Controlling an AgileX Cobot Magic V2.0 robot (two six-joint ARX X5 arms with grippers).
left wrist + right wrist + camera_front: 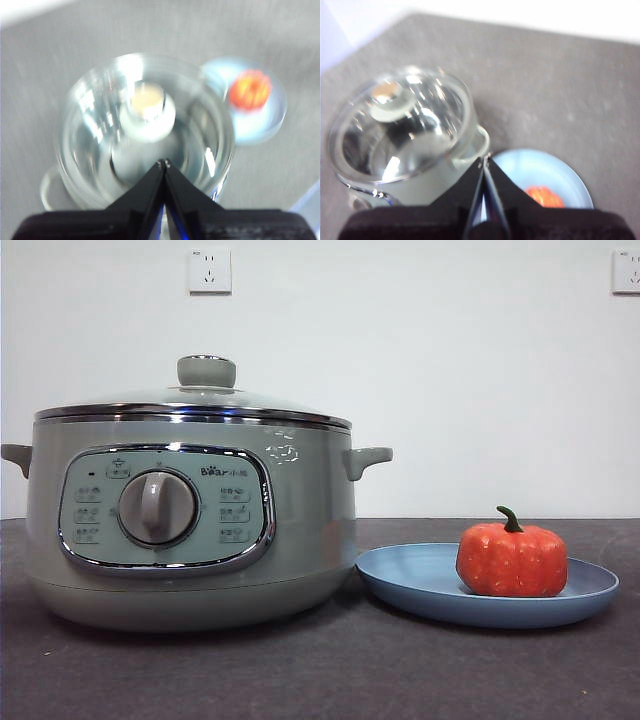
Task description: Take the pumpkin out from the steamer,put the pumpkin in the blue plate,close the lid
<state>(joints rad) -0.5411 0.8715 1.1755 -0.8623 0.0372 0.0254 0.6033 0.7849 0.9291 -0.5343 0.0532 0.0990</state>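
The orange-red pumpkin (512, 559) sits upright in the blue plate (420, 585), right of the steamer (190, 530). The glass lid (195, 400) rests on the steamer with its green knob (206, 371) on top. No arm shows in the front view. My left gripper (164, 162) hangs high above the lid (145, 135), jaws shut and empty, with the pumpkin (250, 90) and plate (272, 117) off to one side. My right gripper (485, 160) is also shut and empty, high over the gap between steamer (405, 145) and plate (540, 172); the pumpkin (545, 196) is partly hidden behind a jaw.
Everything stands on a dark grey cloth-covered table (330, 670). A white wall with two sockets (209, 270) rises behind. The steamer's side handle (368, 460) points toward the plate.
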